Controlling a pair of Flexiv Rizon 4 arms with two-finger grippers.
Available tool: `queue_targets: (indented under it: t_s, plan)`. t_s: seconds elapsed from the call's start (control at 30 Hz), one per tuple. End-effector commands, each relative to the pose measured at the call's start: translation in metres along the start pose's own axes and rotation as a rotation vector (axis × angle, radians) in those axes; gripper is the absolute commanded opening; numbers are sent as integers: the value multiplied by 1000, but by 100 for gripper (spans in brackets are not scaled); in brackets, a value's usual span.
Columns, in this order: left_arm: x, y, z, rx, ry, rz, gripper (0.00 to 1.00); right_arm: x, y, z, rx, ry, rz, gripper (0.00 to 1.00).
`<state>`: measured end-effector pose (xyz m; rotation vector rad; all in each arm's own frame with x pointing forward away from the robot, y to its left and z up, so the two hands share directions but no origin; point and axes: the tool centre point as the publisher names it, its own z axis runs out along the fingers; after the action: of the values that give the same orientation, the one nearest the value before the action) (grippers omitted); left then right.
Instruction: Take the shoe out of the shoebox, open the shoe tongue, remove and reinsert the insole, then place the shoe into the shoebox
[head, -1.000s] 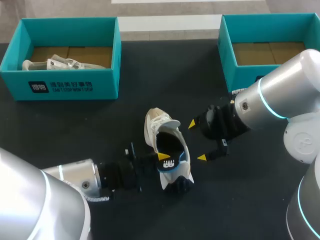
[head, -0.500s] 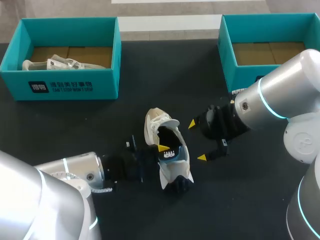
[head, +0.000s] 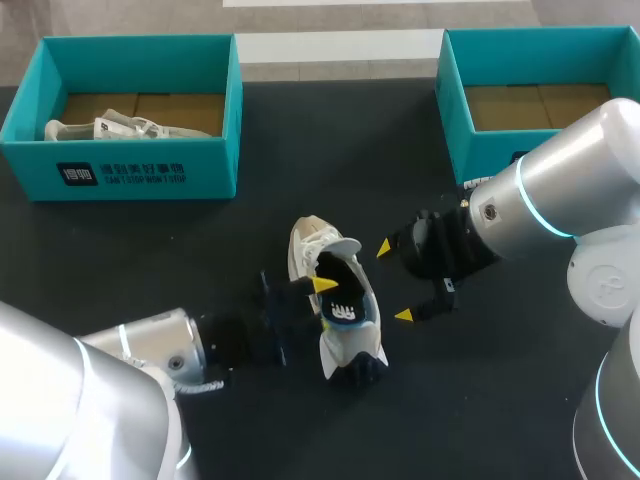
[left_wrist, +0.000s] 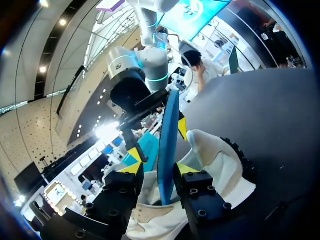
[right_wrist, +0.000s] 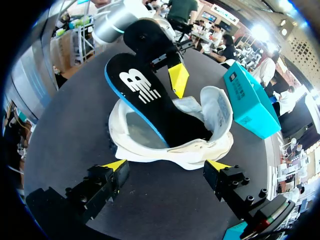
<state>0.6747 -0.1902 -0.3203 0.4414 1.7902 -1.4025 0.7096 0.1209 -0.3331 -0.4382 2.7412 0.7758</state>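
A white shoe (head: 312, 252) stands upright in the middle of the black table. Its black, blue-edged insole (head: 345, 308) sticks out of the opening, heel end raised. My left gripper (head: 322, 300) reaches in from the left. In the left wrist view the left gripper (left_wrist: 158, 169) has its fingers apart on either side of the thin insole (left_wrist: 167, 135), with a gap on one side. My right gripper (head: 394, 282) hangs open just right of the shoe. In the right wrist view the shoe (right_wrist: 210, 112) and insole (right_wrist: 150, 100) lie ahead of the right gripper (right_wrist: 166, 165), untouched.
A teal shoebox (head: 140, 165) at the back left holds another pale shoe (head: 115, 127). A second teal shoebox (head: 455, 110) stands at the back right with only its cardboard floor showing. Bare black table lies in front of the shoe.
My left gripper's fingers have spread apart from the insole they were shut on, and its upper yellow tip sits higher. The insole stands a little more upright. The right arm has not moved.
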Motion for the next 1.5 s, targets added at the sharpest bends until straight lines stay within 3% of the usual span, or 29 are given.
queue_targets:
  t_s: [0.03, 0.17, 0.67, 1.03, 1.5]
  plan:
    - [6, -11, -13, -11, -11, 7, 32, 1, 0, 0, 0, -2, -1, 100]
    - [13, -6, -6, -8, 1, -14, 0, 1, 0, 0, 0, -2, -1, 100]
    - [16, -2, 3, 0, 48, -12, 0, 1, 0, 0, 0, -2, -1, 100]
    - [8, 2, -1, -35, 72, 30, 0, 1, 0, 0, 0, -2, -1, 100]
    - [14, 11, 2, -85, 166, 93, 0, 1, 0, 0, 0, -2, -1, 100]
